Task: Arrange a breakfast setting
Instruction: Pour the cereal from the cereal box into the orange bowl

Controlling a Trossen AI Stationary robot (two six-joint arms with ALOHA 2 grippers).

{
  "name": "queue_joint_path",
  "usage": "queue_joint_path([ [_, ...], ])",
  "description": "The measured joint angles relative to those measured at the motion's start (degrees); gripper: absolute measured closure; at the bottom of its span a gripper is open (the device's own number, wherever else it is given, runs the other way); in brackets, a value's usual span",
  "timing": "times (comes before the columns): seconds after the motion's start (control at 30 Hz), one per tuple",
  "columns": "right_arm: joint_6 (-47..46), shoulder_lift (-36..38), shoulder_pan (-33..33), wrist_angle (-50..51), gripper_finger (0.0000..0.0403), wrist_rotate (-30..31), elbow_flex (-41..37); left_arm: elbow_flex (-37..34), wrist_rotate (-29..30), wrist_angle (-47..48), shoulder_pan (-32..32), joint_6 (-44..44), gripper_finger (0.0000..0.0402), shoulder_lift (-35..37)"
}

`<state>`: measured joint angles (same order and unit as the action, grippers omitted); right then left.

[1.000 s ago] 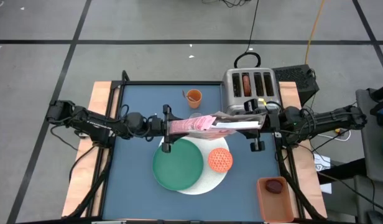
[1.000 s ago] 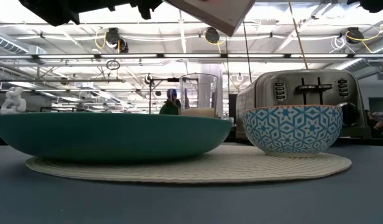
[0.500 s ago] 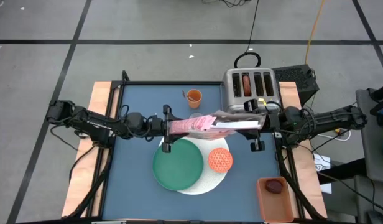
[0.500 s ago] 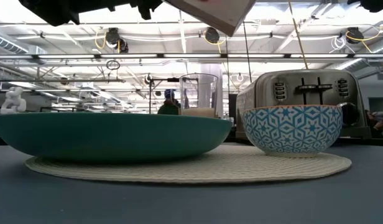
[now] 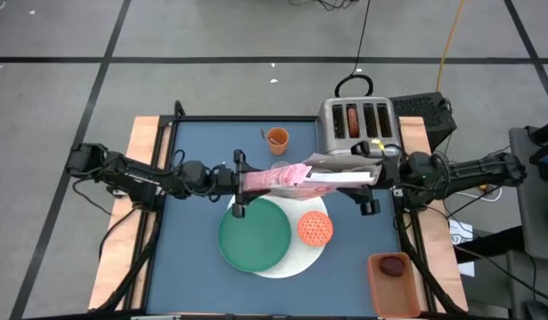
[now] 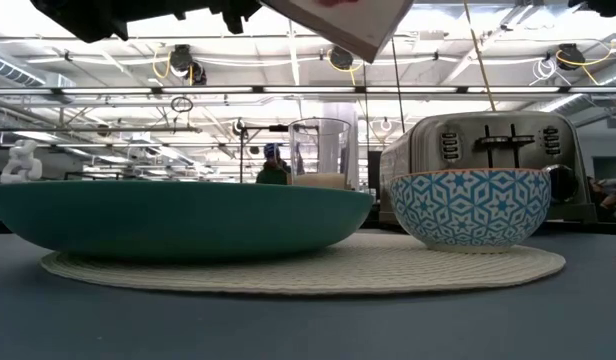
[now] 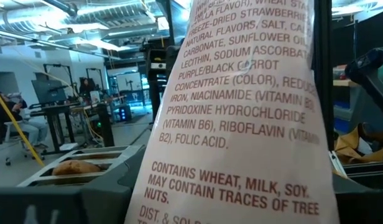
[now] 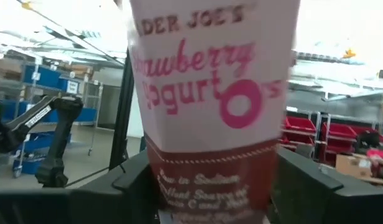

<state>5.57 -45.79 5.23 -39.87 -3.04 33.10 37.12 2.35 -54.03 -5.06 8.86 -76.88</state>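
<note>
On pink cereal box (image 8: 210,93): "Strawberry Yogurt O's"; "CONTAINS WHEAT"

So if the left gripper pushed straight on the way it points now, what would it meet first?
Nothing free ahead: the pink cereal box already sits in the left gripper. Beyond the box's far end comes the right gripper, probably.

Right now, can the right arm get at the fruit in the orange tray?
Probably not yet: the right gripper is at one end of the cereal box, which the left gripper holds. The fruit itself lies uncovered.
</note>
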Motion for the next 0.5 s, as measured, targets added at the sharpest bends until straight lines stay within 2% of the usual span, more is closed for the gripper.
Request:
queue_joint_path([
  [0.33,-1.9,7.7,0.0,14.5,0.0133,0.3,0.0,0.0,-0.1,0.3,0.0,-1.5,0.0183,0.3],
  [0.5,-1.9,11.1,0.0,21.0,0.0133,0.3,-0.1,0.0,-0.4,5.1,-0.1,-2.4,0.0183,3.8],
])
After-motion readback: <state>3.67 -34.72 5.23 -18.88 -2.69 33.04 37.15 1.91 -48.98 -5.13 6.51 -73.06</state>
